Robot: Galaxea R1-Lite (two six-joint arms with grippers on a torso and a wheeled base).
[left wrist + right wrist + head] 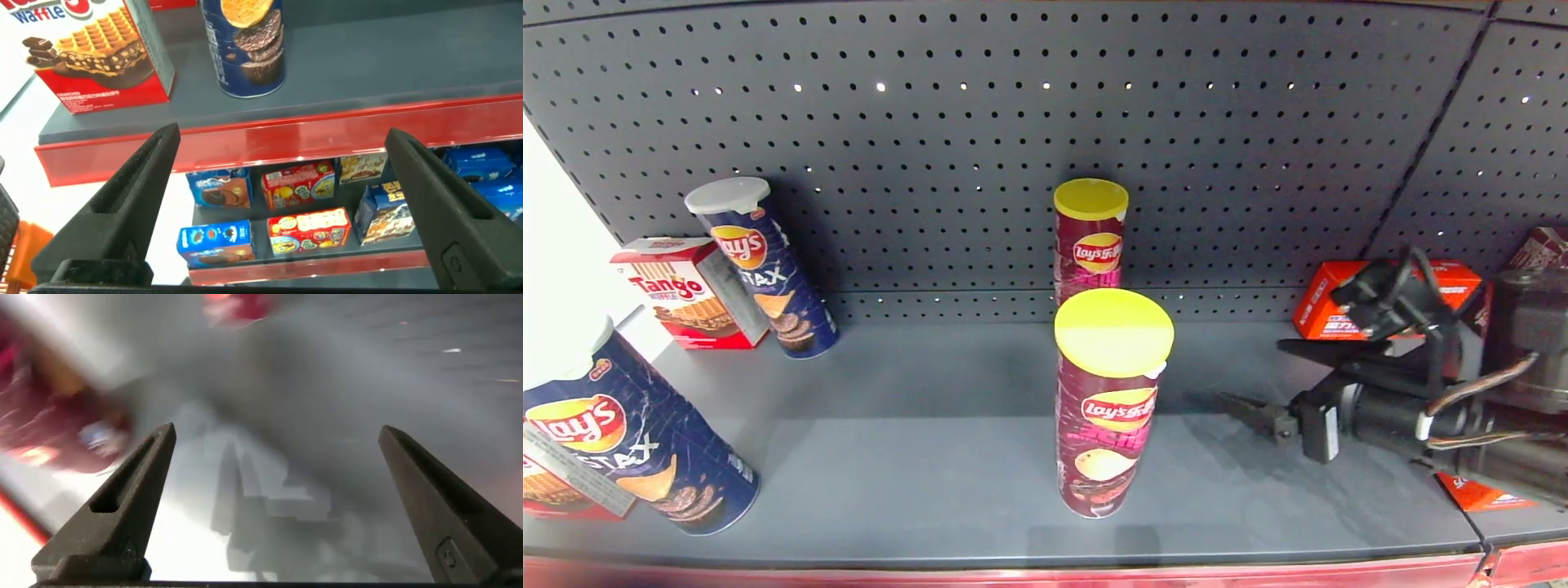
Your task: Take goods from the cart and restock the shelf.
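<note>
Cans of chips stand straight up on the dark shelf point(915, 425), so they cannot roll away. The front purple can point(1107, 425), with its yellow lid, is in the middle of the shelf, near the front edge. The back purple can point(1089, 245) is right behind it, close to the wall with holes. They make one line, front to back, so I think a shopper can take the first and find the next one waiting. Both show their pictures to the front.

The right hand point(1258, 380) is low over the shelf, near the front purple can but not touching it. Its two fingers are spread wide and nothing is between them. The can stands on its own, so I think it is in its place.

The left hand point(278, 212) is wide open too and holds nothing. It hangs in front of the red lip point(286, 135) of the shelf, free for the next thing from the cart.

On the left a blue can point(768, 278) stands beside a waffle box point(686, 294), and a second blue can point(637, 441) stands nearer the front. An orange box point(1327, 314) lies at the back on the right. Like goes with like, so the middle seems kept for purple cans.
</note>
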